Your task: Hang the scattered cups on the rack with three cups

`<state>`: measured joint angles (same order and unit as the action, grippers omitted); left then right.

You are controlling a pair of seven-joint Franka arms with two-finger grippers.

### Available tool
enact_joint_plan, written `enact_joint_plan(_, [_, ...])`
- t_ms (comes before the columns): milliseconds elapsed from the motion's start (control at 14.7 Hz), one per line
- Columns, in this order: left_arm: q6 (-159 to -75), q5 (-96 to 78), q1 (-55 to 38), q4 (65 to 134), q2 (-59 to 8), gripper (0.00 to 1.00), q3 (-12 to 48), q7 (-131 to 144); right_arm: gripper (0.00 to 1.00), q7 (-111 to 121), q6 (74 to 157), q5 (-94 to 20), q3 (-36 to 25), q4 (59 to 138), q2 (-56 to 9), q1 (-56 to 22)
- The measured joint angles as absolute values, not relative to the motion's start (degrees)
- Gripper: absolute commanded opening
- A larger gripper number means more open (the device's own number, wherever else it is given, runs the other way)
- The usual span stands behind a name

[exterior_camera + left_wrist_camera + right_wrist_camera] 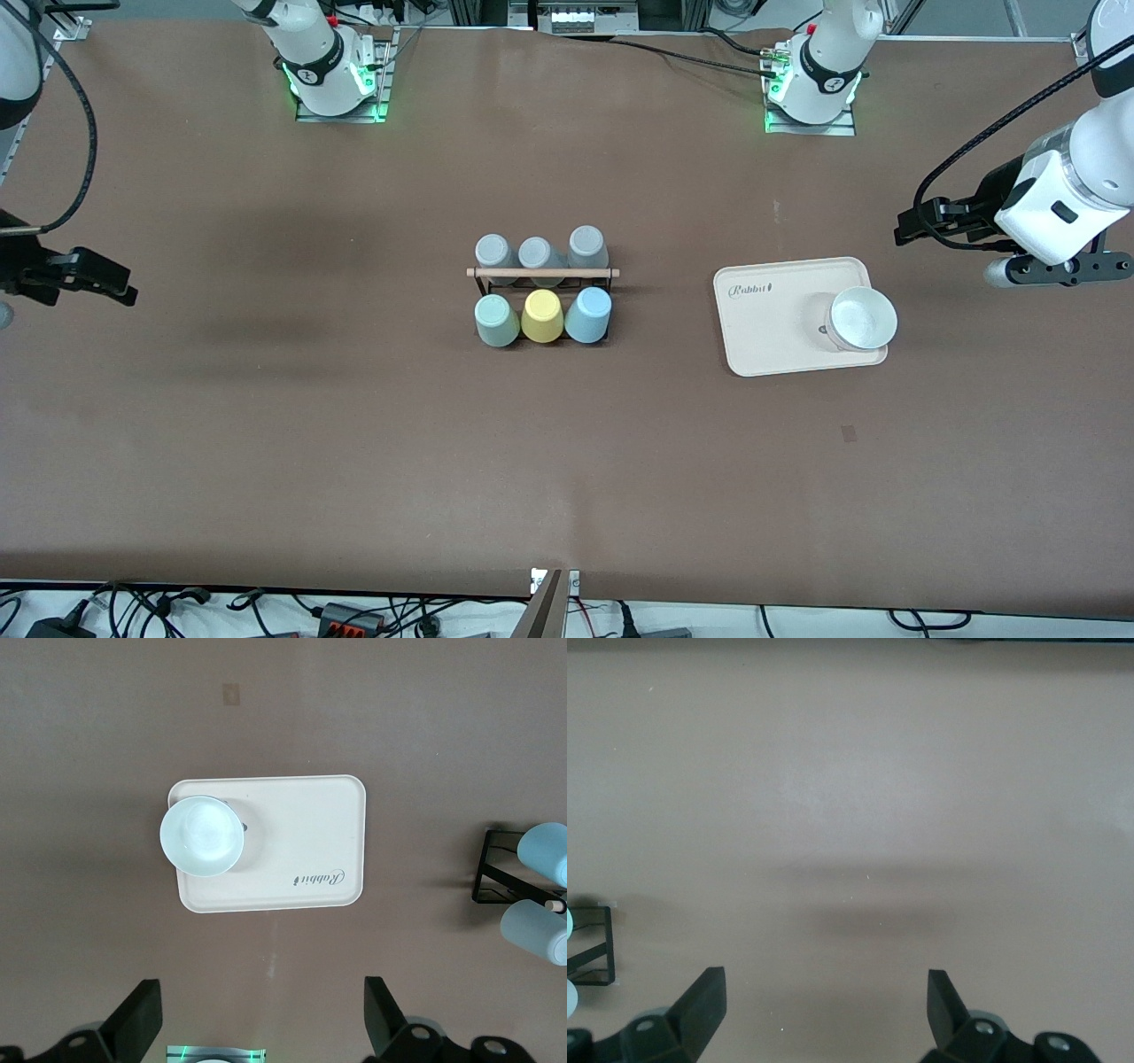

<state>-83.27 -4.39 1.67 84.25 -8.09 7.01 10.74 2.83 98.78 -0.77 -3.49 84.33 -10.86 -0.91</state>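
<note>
- At table centre, rack [542,276] carries mint cup [496,321] and blue cup [588,315]; hanging looks incomplete.
- Left gripper [261,1028] waits and right gripper [824,1014] moves, fingers apart, at three and nine o'clock; a further move seems needed.

Left end effector [261,1019] raised, fingers spread wide, right end effector [824,1014] likewise, left arm waiting, right arm moving

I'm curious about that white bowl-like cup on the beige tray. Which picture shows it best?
The left wrist view: the white cup sits left of centre, seen from straight above on the beige tray. The front view shows it smaller. The right wrist view misses it entirely.
</note>
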Motion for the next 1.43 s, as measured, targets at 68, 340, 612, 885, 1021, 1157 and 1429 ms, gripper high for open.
enact_joint_plan(68, [-83.3,-4.4,1.7,84.3,-8.1,1.0,7.0,10.7,1.0,2.8,100.3,-0.7,-3.5,87.9,-8.8,-0.9])
enact_joint_plan(340, [-83.3,-4.4,1.7,84.2,-8.1,1.0,7.0,10.7,1.0,2.9,101.2,-0.6,-3.5,97.0,-2.1,-0.9])
enact_joint_plan(612, [-83.2,-5.7,1.7,84.3,-8.1,1.0,7.0,10.7,1.0,2.9,100.7,-0.6,-3.4,97.3,-1.1,-0.9])
enact_joint_plan(885, [-83.1,-10.2,1.0,84.9,-10.3,1.0,7.3,10.6,1.0,2.9,100.8,-0.6,-3.4,97.2,-1.0,-0.9])
enact_joint_plan(1021, [-83.8,-15.5,0.1,84.2,-13.3,1.0,7.6,10.6,1.0,2.9,100.8,-0.6,-3.4,97.2,-1.0,-0.9])
enact_joint_plan(1157, [-84.3,-18.6,-1.6,82.4,-17.2,1.0,7.7,10.5,1.0,2.9,100.8,-0.6,-3.4,97.1,-1.0,-0.9])
enact_joint_plan(1429, [-92.0,-18.9,-8.1,80.9,-22.5,1.0,7.9,10.6,1.0,2.9,100.9,-0.6,-3.4,97.0,-1.0,-0.9])
